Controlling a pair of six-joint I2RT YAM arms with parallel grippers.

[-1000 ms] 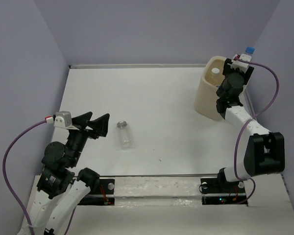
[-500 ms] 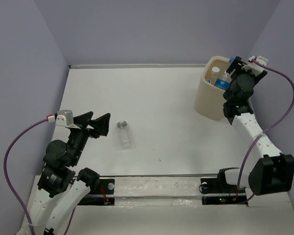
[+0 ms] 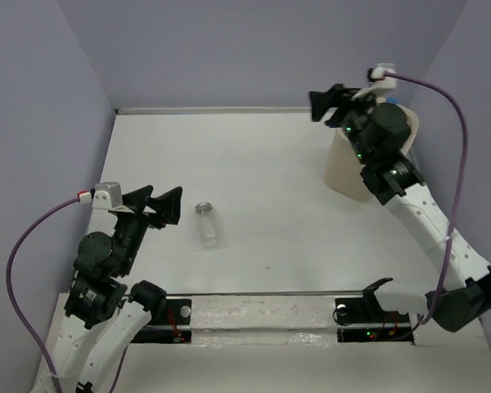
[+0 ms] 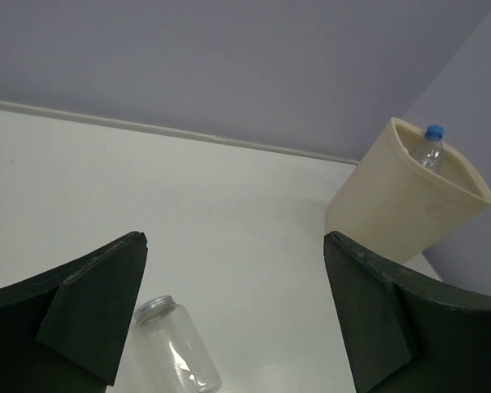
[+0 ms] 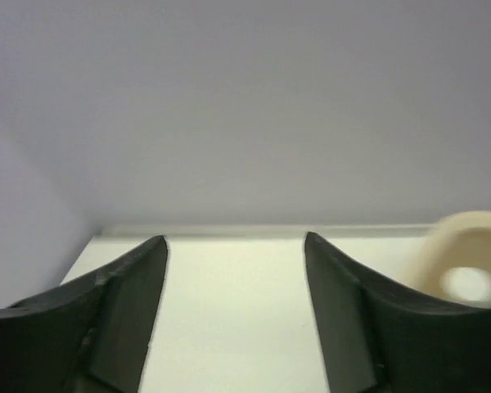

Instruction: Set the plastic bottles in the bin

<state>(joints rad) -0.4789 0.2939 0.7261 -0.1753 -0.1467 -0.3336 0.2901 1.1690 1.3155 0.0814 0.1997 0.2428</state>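
Observation:
A small clear plastic bottle (image 3: 209, 226) with a grey cap lies on its side on the white table, just right of my left gripper (image 3: 159, 205). That gripper is open and empty, and its wrist view shows the bottle (image 4: 176, 348) low between the fingers (image 4: 90, 303). The cream bin (image 3: 344, 168) stands at the far right, partly hidden by my right arm. A blue-capped bottle (image 4: 430, 147) leans inside the bin (image 4: 393, 205). My right gripper (image 3: 317, 106) hovers high, left of the bin's rim, open with nothing in it. Its wrist view shows the bin (image 5: 442, 241) blurred at the right edge.
Lilac walls close in the table at the back, left and right. The back wall's foot (image 3: 229, 110) runs just behind the bin. The arm bases and a rail (image 3: 270, 315) sit along the near edge.
My right gripper let the blue-capped bottle go into the bin, then swung up and left away from the rim. The left arm and the lying bottle stayed put.

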